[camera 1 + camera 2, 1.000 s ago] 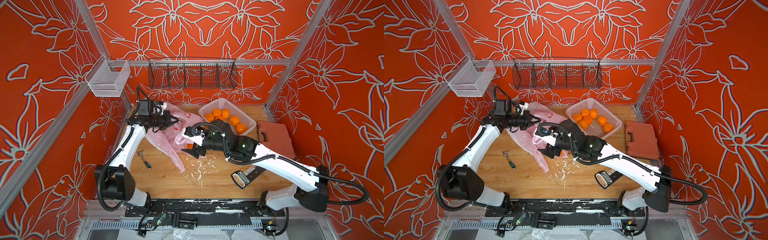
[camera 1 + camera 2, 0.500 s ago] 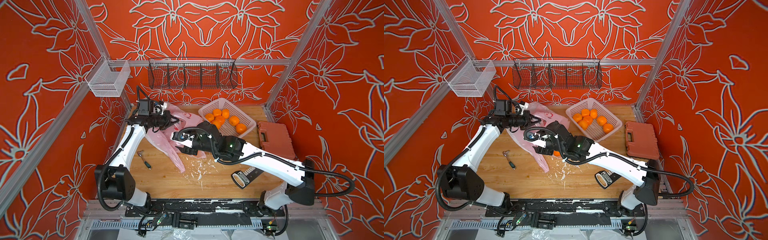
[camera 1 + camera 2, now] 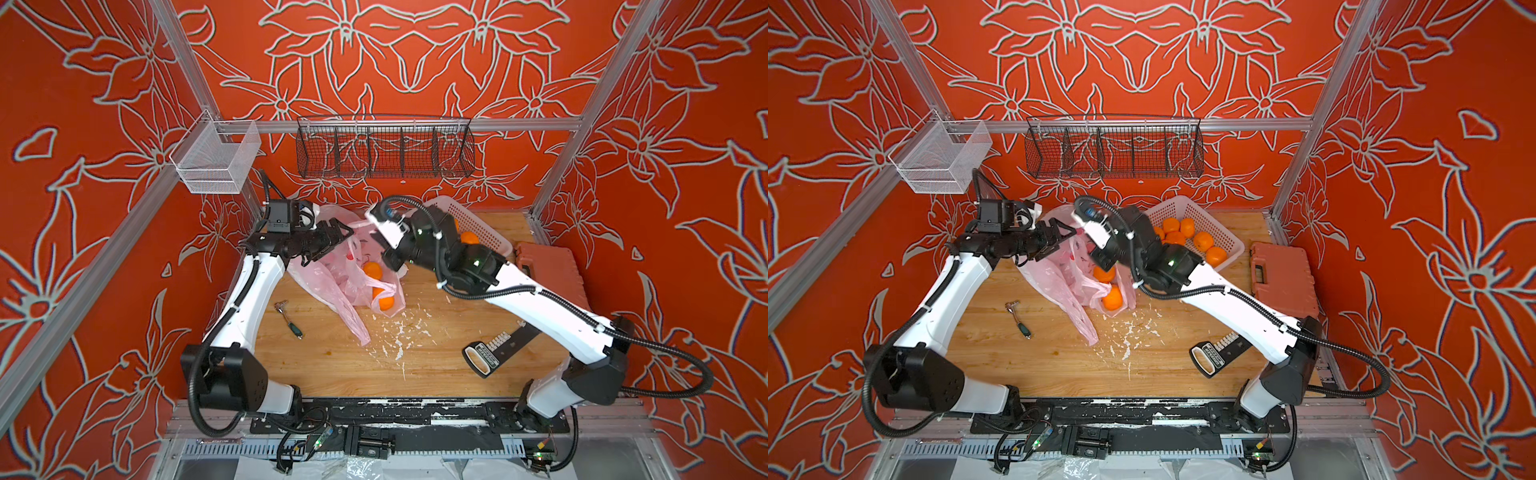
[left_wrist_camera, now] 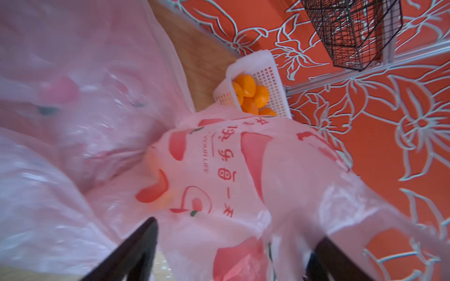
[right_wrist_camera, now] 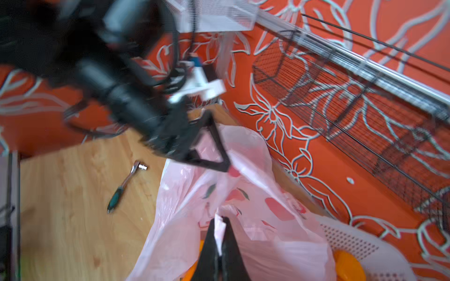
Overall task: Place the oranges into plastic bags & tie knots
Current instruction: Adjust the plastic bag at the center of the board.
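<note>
A pink peach-print plastic bag (image 3: 328, 276) (image 3: 1059, 278) lies at the back left of the table with two oranges (image 3: 372, 270) (image 3: 1113, 298) showing inside it. My right gripper (image 5: 220, 221) (image 3: 395, 259) is shut on a fold of the bag's rim, above those oranges. At the bag's other upper edge my left gripper (image 4: 233, 243) (image 3: 347, 232) stands open, with bag film (image 4: 219, 170) draped across the gap between its fingers. Several more oranges (image 3: 1202, 241) (image 4: 250, 95) sit in the pale perforated basket (image 3: 1183, 203). No knots show.
A small ratchet tool (image 3: 289, 318) lies left of the bag, and white scraps (image 3: 399, 332) litter the middle. A black handled tool (image 3: 494, 353) lies under the right arm. An orange case (image 3: 548, 270) sits at the right edge. Wire baskets (image 3: 384, 151) hang on the back wall.
My left gripper still stands open at the bag's edge. My right gripper has shut on the bag's rim and moved back towards the wall; the oranges now show in the bag.
</note>
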Controlling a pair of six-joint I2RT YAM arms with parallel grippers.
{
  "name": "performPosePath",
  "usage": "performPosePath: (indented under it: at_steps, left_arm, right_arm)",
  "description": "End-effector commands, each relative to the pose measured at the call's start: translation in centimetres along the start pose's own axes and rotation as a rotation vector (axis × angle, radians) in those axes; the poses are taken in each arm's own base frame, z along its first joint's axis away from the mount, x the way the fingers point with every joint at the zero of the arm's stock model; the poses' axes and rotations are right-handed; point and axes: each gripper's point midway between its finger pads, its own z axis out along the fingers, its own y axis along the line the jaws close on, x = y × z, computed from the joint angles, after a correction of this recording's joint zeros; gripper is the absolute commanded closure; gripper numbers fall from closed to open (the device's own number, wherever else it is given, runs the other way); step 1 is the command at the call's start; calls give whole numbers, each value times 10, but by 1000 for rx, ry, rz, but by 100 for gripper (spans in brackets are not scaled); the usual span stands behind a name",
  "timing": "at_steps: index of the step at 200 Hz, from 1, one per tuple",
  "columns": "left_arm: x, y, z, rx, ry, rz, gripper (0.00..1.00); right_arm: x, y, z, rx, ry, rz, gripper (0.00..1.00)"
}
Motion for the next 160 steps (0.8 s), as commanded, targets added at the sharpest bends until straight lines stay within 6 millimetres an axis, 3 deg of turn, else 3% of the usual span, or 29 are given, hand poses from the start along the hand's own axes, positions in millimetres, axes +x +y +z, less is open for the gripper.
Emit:
performPosePath:
  at_steps: [1,28,46,51,94,132,157,160]
  left_arm:
    - [-6,-3,-44,-82,-162,161,3]
    - [14,-35,-65,-44,-261,417,3]
    - [44,-66,-65,-27,-279,658,3]
    - [53,-77,-75,7,-302,714,3]
    - [120,-132,-94,296,-274,987,3]
    - [173,-150,-68,311,-124,1174,3]
    - [190,-159,-53,290,-128,1251,3]
    - [194,-157,-43,272,-108,1262,3]
  right_arm:
    - [3,-23,4,-39,58,287,100]
    - [1,-40,14,-85,97,445,100]
    - [0,-51,21,-82,106,486,100]
    - [1,-55,22,-76,110,493,100]
    - [2,-74,27,-63,125,553,100]
    - [9,-87,28,-49,150,627,100]
    - [10,-94,27,-49,157,671,100]
    - [10,-95,26,-50,159,675,100]
